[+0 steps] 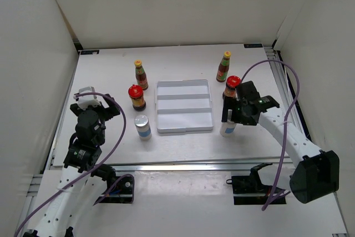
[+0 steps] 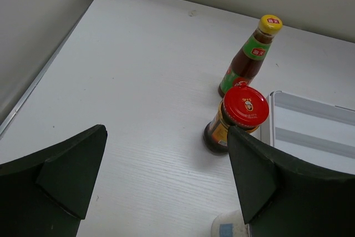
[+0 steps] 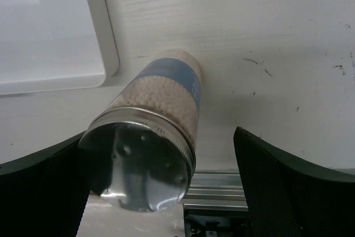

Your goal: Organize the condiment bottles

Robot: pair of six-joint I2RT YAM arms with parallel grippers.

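Left of the white ridged tray (image 1: 184, 105) stand a yellow-capped sauce bottle (image 1: 141, 75), a red-lidded jar (image 1: 136, 97) and a silver-capped shaker (image 1: 143, 127). On the right stand a second sauce bottle (image 1: 223, 66), a second jar (image 1: 231, 87) and a second shaker (image 1: 227, 129). My right gripper (image 1: 231, 119) is open just above that shaker. In the right wrist view the shaker (image 3: 161, 104) stands upright between the fingers of the right gripper (image 3: 161, 137), close to the left one. My left gripper (image 1: 104, 106) is open and empty, left of the jar (image 2: 238, 117).
White walls enclose the table on three sides. A metal rail (image 1: 183, 166) runs along the near edge, in front of the right shaker. The left wrist view also shows the left sauce bottle (image 2: 249, 59) and the left shaker's edge (image 2: 227, 226).
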